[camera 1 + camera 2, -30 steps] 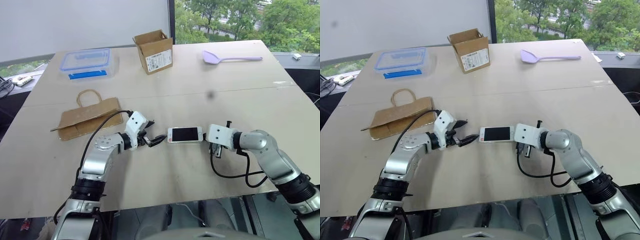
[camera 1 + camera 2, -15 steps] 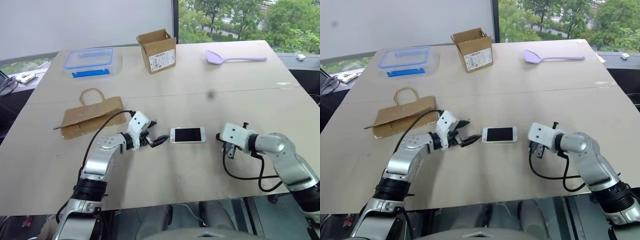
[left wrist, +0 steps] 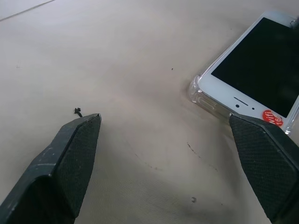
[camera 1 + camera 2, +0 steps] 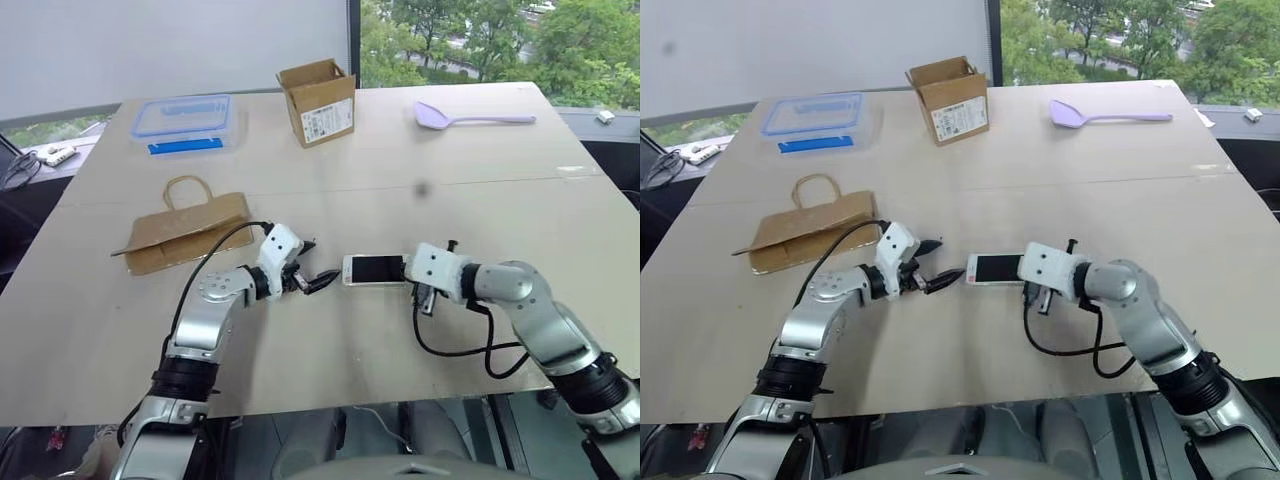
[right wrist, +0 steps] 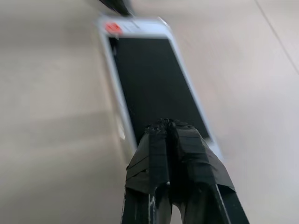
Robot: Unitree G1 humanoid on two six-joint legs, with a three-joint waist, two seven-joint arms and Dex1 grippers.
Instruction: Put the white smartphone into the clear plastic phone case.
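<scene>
Right gripper (image 5: 170,128) has its two black fingers pressed together with nothing between them, the tips over the dark screen of the white smartphone (image 4: 374,270), at the phone's end nearest that arm; whether they actually touch the glass I cannot tell. Closed fingers make a blunt point, which suits pushing a phone down into a shell rather than picking it up, so I judge this a pressing or seating move. Left gripper (image 4: 308,280) sits just beside the phone's opposite end with its fingers spread wide and empty, one fingertip (image 3: 261,154) close to the phone's corner, probably to brace that end so the phone does not slide. In the left wrist view the clear plastic phone case (image 3: 197,91) shows as a see-through rim wrapping the phone's corner, so that end already looks seated; the far end is hidden under the right gripper. Both lie flat on the table (image 4: 400,170), well apart from the paper bag (image 4: 185,230)
</scene>
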